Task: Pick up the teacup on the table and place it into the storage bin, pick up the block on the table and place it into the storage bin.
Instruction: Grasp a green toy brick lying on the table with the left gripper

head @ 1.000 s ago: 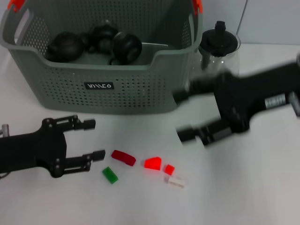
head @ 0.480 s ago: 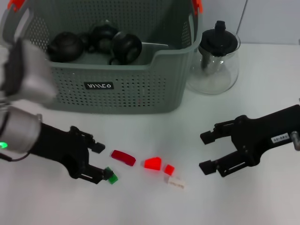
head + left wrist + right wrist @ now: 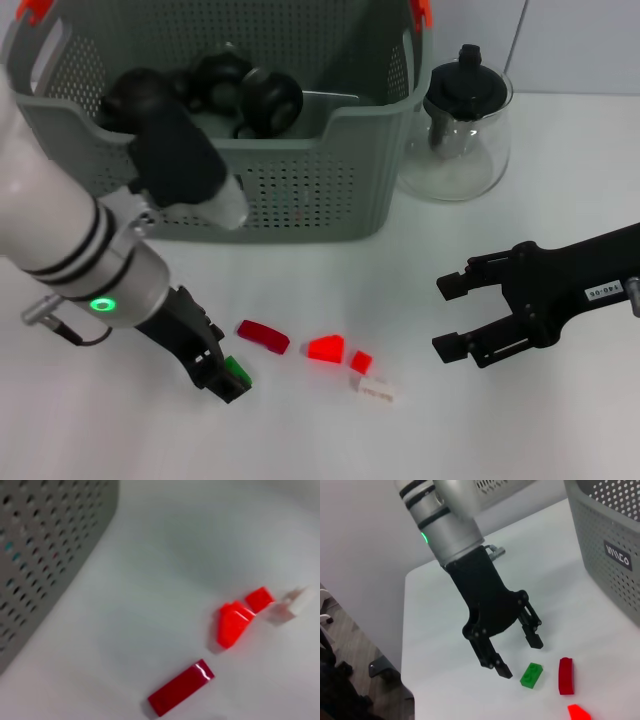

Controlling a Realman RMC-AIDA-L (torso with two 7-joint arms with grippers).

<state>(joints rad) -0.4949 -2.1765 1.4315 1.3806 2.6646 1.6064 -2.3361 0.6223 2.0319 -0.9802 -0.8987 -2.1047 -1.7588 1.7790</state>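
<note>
Left gripper [image 3: 519, 652], fingers apart, hovers just above and beside the small green plastic block [image 3: 531, 674] in front of the grey-green perforated storage bin [image 3: 260, 190]. An off-centre closure could flick it away. Right gripper [image 3: 450, 318] idles open.

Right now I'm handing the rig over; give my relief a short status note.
Left gripper: open, low over the table beside the green block, not gripping it.
Right gripper: open, idle above the table right of the blocks.
Storage bin: holds dark teaware.
On the table: green block, dark red block, bright red block, small red block, white block.
Left: grasp a block, bin it.
</note>
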